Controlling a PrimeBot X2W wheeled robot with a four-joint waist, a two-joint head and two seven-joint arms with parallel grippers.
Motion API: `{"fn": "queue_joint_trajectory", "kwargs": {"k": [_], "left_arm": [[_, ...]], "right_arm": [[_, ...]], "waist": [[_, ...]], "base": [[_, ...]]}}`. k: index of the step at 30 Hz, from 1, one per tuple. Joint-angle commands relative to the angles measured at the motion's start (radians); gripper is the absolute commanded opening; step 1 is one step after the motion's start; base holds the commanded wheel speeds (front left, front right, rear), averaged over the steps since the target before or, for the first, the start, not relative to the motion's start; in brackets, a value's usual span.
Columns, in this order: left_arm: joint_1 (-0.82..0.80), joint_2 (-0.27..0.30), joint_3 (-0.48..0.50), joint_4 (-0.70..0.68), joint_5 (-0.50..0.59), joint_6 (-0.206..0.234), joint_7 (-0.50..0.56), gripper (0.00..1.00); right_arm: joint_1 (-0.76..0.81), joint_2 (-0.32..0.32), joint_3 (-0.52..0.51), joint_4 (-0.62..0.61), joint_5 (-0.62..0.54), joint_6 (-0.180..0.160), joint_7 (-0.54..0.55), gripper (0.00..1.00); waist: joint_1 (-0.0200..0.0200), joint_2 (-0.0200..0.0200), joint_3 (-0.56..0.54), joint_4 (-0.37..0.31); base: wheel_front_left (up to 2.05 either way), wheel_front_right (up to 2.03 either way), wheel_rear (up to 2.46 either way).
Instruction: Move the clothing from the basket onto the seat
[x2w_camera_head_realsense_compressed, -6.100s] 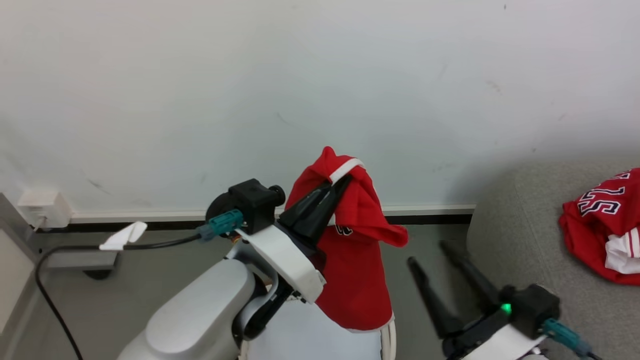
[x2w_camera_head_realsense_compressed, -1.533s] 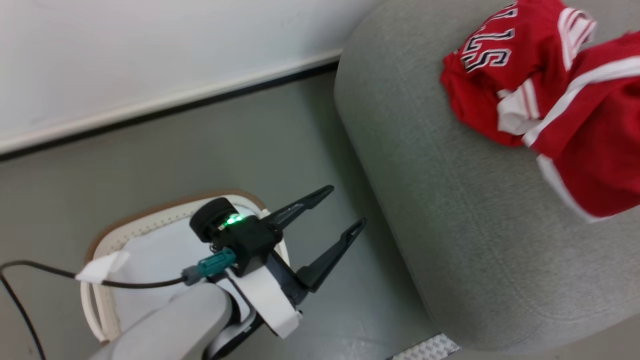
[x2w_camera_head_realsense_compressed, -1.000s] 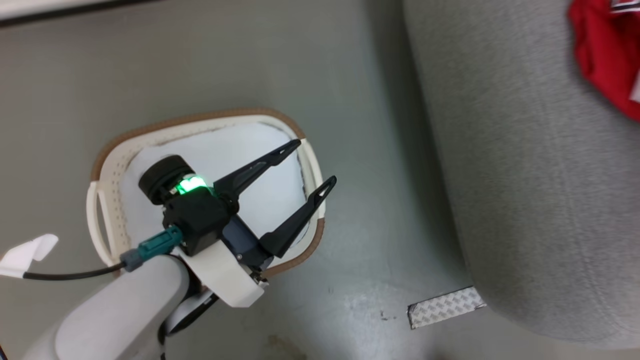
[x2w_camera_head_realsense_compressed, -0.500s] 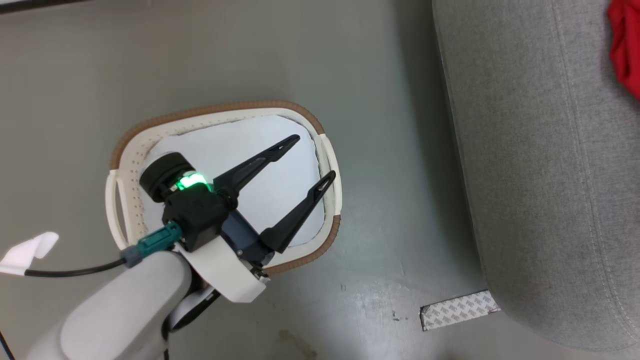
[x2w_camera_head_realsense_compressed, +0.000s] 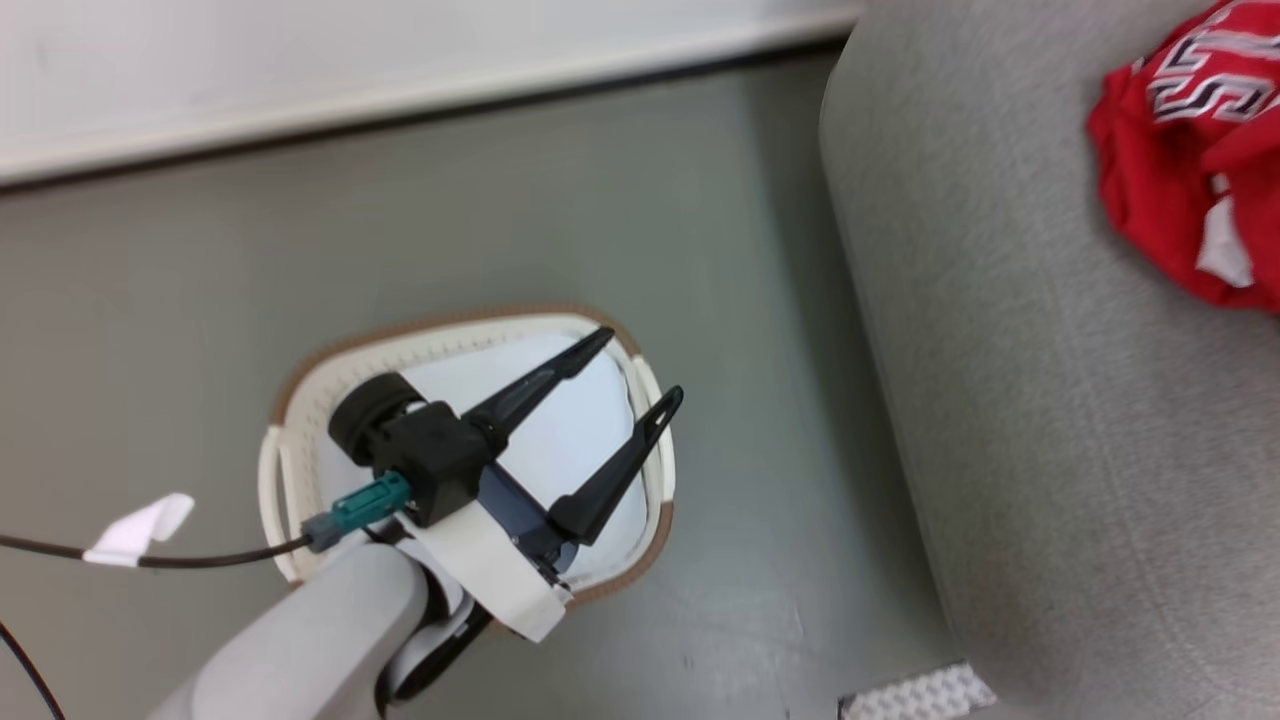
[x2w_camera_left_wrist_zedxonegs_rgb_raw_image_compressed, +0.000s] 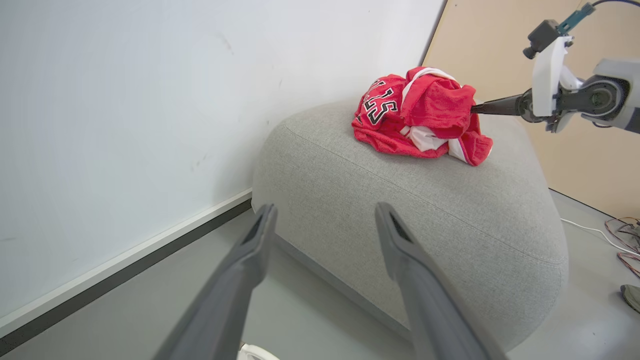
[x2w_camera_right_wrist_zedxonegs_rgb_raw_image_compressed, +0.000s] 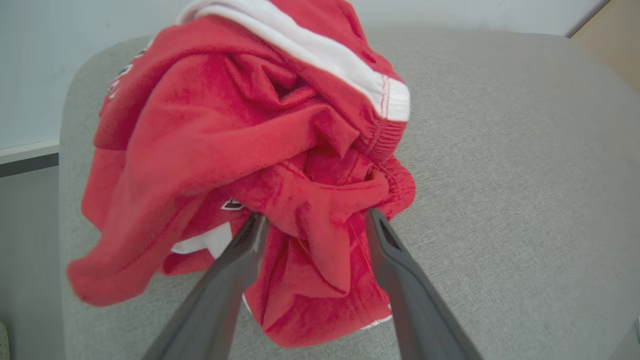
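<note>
The clothing (x2w_camera_head_realsense_compressed: 1160, 170), two red garments with white trim, lies bunched on the light-grey seat (x2w_camera_head_realsense_compressed: 1000, 400); one garment shows block letters. In the right wrist view my right gripper (x2w_camera_right_wrist_zedxonegs_rgb_raw_image_compressed: 315, 216) is open, and a fold of the red clothing (x2w_camera_right_wrist_zedxonegs_rgb_raw_image_compressed: 225, 125) hangs between its spread fingers above the seat (x2w_camera_right_wrist_zedxonegs_rgb_raw_image_compressed: 500, 150). The left wrist view shows the pile of clothing (x2w_camera_left_wrist_zedxonegs_rgb_raw_image_compressed: 420, 115) on the seat (x2w_camera_left_wrist_zedxonegs_rgb_raw_image_compressed: 425, 210) with my right gripper (x2w_camera_left_wrist_zedxonegs_rgb_raw_image_compressed: 480, 107) against its far side. My left gripper (x2w_camera_head_realsense_compressed: 641, 364) hovers open over the basket (x2w_camera_head_realsense_compressed: 440, 335), where a bare white liner shows. My left gripper (x2w_camera_left_wrist_zedxonegs_rgb_raw_image_compressed: 325, 207) holds nothing.
A white wall with a dark skirting line runs behind the grey floor. On the floor by the seat's front corner lies a strip of textured tape (x2w_camera_head_realsense_compressed: 915, 692). A black cable with a white tag (x2w_camera_head_realsense_compressed: 135, 530) trails off my left arm. Loose wires (x2w_camera_left_wrist_zedxonegs_rgb_raw_image_compressed: 625, 235) lie beyond the seat.
The head camera has tilted up, bringing the wall and the red pile back into view. My right gripper has opened at the pile. My left gripper stays open over the basket.
</note>
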Motion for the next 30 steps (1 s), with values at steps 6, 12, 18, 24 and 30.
{"fn": "queue_joint_trajectory", "kwargs": {"k": [6, 12, 18, 24, 30], "left_arm": [[0.079, -0.054, 0.040, 0.042, -0.028, 0.015, -0.004, 1.00], [0.149, -0.094, 0.104, 0.077, -0.029, 0.030, -0.004, 1.00], [0.208, -0.126, 0.184, 0.116, -0.014, 0.048, -0.004, 1.00], [0.277, -0.135, 0.284, 0.142, -0.025, 0.051, -0.005, 1.00], [0.333, -0.130, 0.397, 0.156, -0.019, 0.055, -0.005, 1.00]], "right_arm": [[0.106, -0.037, 0.052, -0.116, 0.050, -0.003, 0.031, 1.00], [0.161, -0.067, 0.114, -0.226, 0.138, -0.003, -0.010, 1.00], [0.191, -0.076, 0.195, -0.286, 0.219, -0.003, -0.061, 1.00], [0.209, -0.063, 0.280, -0.328, 0.292, -0.003, -0.141, 1.00], [0.241, -0.020, 0.353, -0.365, 0.308, -0.003, -0.263, 1.00]], "waist": [[0.0000, -0.0001, -0.214, 0.003], [0.0000, -0.0001, -0.331, 0.024], [0.0000, -0.0001, -0.437, 0.066], [0.0000, -0.0001, -0.501, 0.114], [0.0000, -0.0001, -0.520, 0.162]], "base": [[0.00, 0.00, 0.00], [0.00, 0.00, 0.00], [0.00, 0.00, 0.00], [0.00, 0.00, 0.00], [0.00, 0.00, 0.00]]}}
